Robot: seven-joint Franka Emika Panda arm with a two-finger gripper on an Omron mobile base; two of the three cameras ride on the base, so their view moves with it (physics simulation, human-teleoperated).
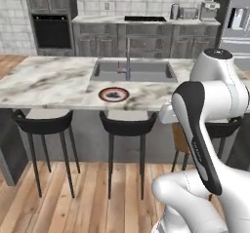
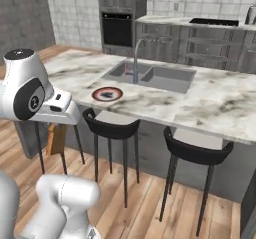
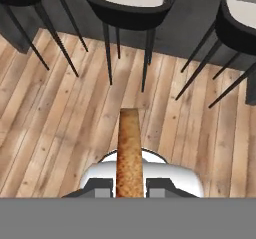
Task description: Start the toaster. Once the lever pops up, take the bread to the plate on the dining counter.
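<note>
Beside the dining bench [image 1: 53,83], the end effector [image 3: 129,187] was clamped tight on the bread [image 3: 129,153], holding the tan-brown slice edge-on between its two dark fingertips [image 3: 102,187]. Seen from the hand camera, the slice stood out over the plank floor [image 3: 60,128], with black stool legs and the dark face of the bench beyond it. From the right base camera, the bread [image 2: 56,139] hung below the white hand, low at the near side of the bench and left of the stools. From the left base camera, a sliver of the slice [image 1: 179,140] showed behind the arm's dark forearm, below the bench edge.

The plate [image 1: 114,94], dark-rimmed with a red ring, lay on the marble top near its front edge, just in front of the inset grey sink [image 1: 133,71] and its curved faucet [image 1: 128,56]. The bread was well apart from the plate, lower than the bench surface and to the right of it in the left base view. Three black stools [image 1: 128,125] stood tucked under the near side of the bench, one almost directly below the plate.

Across the room, the toaster [image 1: 188,12] sat on the far worktop, between a dark cylinder and a silver coffee machine [image 1: 209,10], right of the black cooktop [image 1: 145,18]. A built-in oven [image 1: 51,31] stood at far left.
</note>
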